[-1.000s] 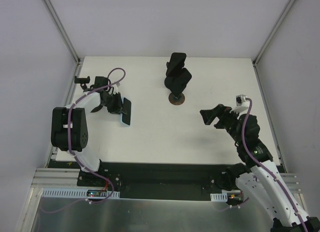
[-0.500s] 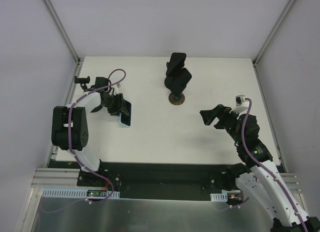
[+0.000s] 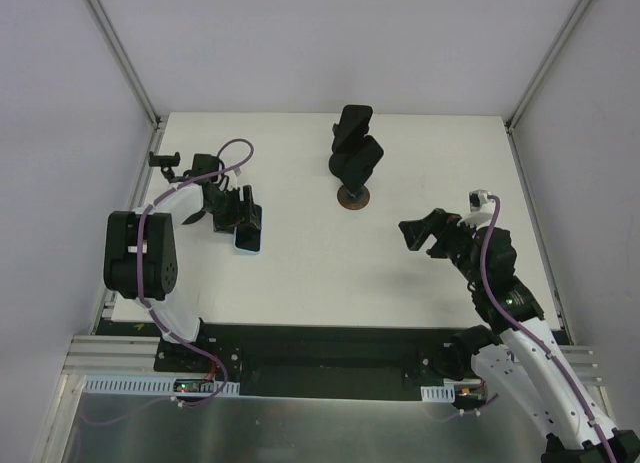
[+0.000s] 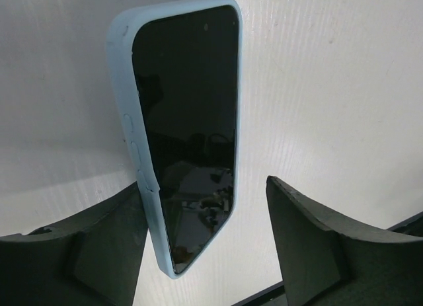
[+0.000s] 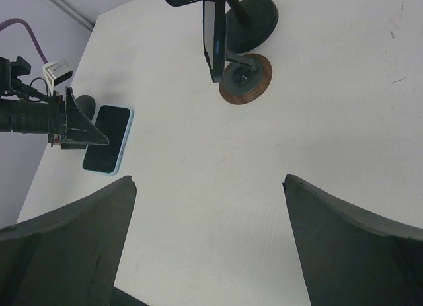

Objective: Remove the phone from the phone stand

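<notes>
The phone [image 4: 185,134], in its pale blue case, lies screen-up on the white table [image 3: 400,143], its near end between the fingers of the left gripper [image 4: 203,187]. Those fingers are spread. One has a clear gap of bare table between it and the phone, while the other sits right by the case's button edge, and I can't tell whether it touches. It looks like a put-down spot: low, at the table's left side, with the jaws wide enough that pulling back shouldn't drag the phone.

Well away from that gripper, toward the far middle of the table, stands the black phone stand [image 3: 352,158] with nothing in its cradle, a brown disc [image 5: 245,78] by its foot. So the job looks as good as done.

The right gripper [image 5: 210,180] hangs above bare table on the other side, jaws fully apart and holding nothing. My guess is that it's simply parked clear of the work.
</notes>
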`<action>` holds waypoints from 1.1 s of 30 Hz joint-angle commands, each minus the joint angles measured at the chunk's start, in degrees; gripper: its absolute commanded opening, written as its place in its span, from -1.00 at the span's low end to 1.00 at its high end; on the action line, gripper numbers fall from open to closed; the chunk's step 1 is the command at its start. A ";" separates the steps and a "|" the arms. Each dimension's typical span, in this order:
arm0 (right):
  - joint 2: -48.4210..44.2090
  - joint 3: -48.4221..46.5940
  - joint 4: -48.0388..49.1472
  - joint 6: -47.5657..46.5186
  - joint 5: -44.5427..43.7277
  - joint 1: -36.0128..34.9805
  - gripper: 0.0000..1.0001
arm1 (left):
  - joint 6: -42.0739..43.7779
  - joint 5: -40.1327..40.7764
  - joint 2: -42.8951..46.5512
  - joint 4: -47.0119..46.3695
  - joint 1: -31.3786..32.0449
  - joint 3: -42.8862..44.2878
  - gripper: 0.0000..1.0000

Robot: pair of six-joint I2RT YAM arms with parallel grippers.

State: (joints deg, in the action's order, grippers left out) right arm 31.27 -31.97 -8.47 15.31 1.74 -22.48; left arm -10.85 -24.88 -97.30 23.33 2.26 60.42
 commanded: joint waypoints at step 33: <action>2.13 0.41 1.53 -0.28 0.81 0.33 0.93 | 2.77 17.85 -5.89 2.51 9.60 1.80 0.98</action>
State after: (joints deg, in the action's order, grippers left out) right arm 33.34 -31.86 -8.43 15.33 2.00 -22.46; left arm -9.32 -9.54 -100.73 23.51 10.22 62.81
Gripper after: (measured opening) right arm 0.964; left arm 0.991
